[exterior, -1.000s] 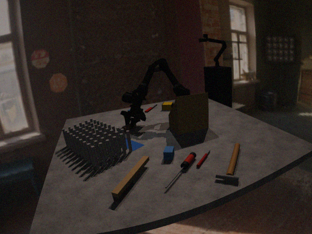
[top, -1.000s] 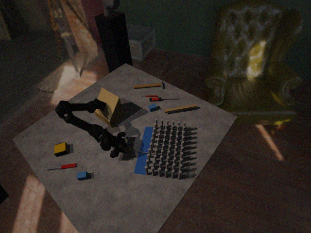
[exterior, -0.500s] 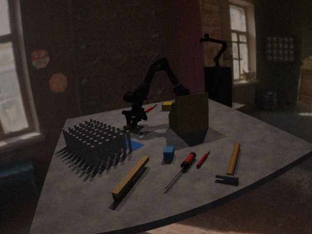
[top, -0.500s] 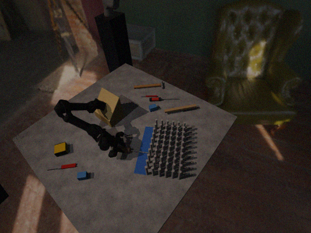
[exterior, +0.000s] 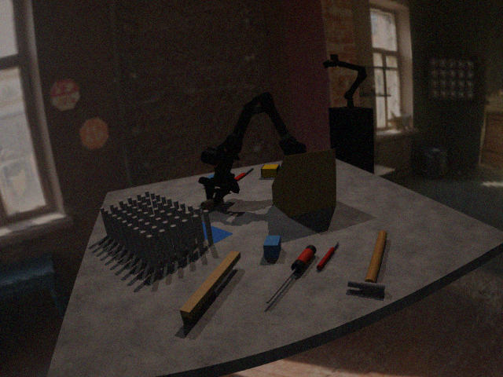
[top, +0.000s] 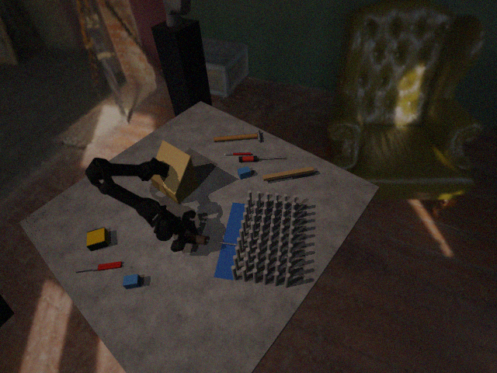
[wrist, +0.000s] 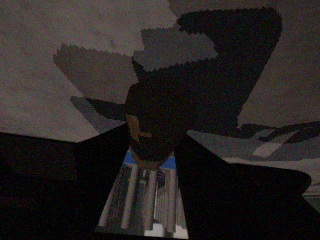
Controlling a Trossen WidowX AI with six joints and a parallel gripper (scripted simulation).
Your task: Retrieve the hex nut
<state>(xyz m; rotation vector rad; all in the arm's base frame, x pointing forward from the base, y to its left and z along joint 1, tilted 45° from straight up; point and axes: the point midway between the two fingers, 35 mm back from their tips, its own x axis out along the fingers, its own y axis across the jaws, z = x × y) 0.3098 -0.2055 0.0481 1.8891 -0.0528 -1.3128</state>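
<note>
My gripper (top: 196, 239) (exterior: 214, 201) is shut on the brown handle (top: 203, 239) (exterior: 207, 203) (wrist: 160, 117) of a tool, in front of the spacer field. The tool's thin metal shaft (top: 227, 243) points across the blue taped strip (top: 224, 265) (exterior: 219, 234) to the front row of spacers in the top view. Whether its tip is between the spacers is hidden. The grey metal spacers (top: 250, 199) (exterior: 208, 227) (wrist: 131, 197) stand upright in rows. I cannot make out the hex nut in any view.
A tan angled block (top: 182, 176) (exterior: 304, 182) stands beside the arm. A blue block (top: 245, 172) (exterior: 272, 247), wooden bar (top: 289, 174) (exterior: 211, 286), red-black screwdriver (top: 248, 158) and hammer (top: 237, 137) lie beyond the strip's far end. A yellow block (top: 97, 238) and red screwdriver (top: 109, 266) lie opposite.
</note>
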